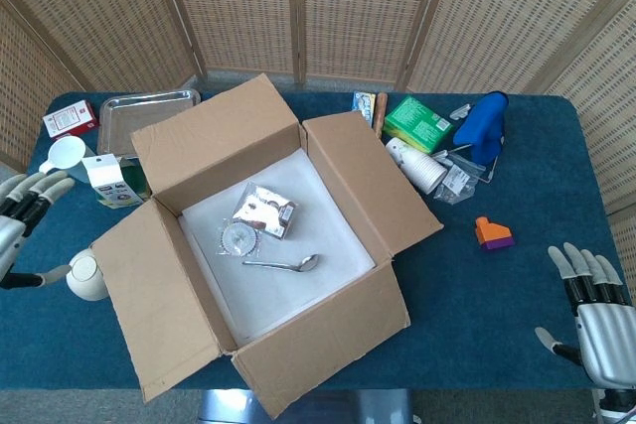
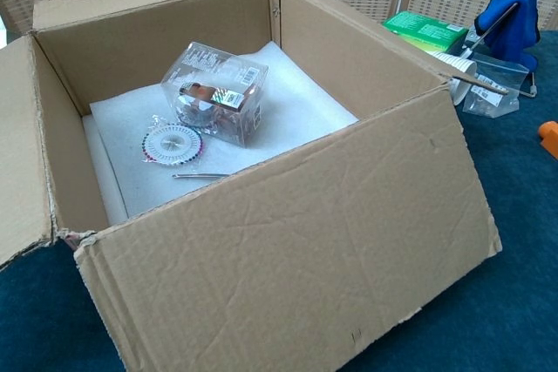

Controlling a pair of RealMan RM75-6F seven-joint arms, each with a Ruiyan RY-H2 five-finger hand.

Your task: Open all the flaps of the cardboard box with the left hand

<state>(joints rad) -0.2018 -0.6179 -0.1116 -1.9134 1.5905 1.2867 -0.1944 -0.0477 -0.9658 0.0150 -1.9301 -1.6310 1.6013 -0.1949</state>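
Cardboard box [image 1: 260,245] flaps open; milk carton [image 1: 102,178] label prob. illegible.

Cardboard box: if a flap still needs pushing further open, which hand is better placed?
Left. The left hand is open beside the cardboard box's left flap, which slopes down outward. The right hand is open too, near the table's right edge, well away from every flap.

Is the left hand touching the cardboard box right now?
No, in the head view the left hand sits at the table's far left edge with fingers spread, apart from the cardboard box and its left flap.
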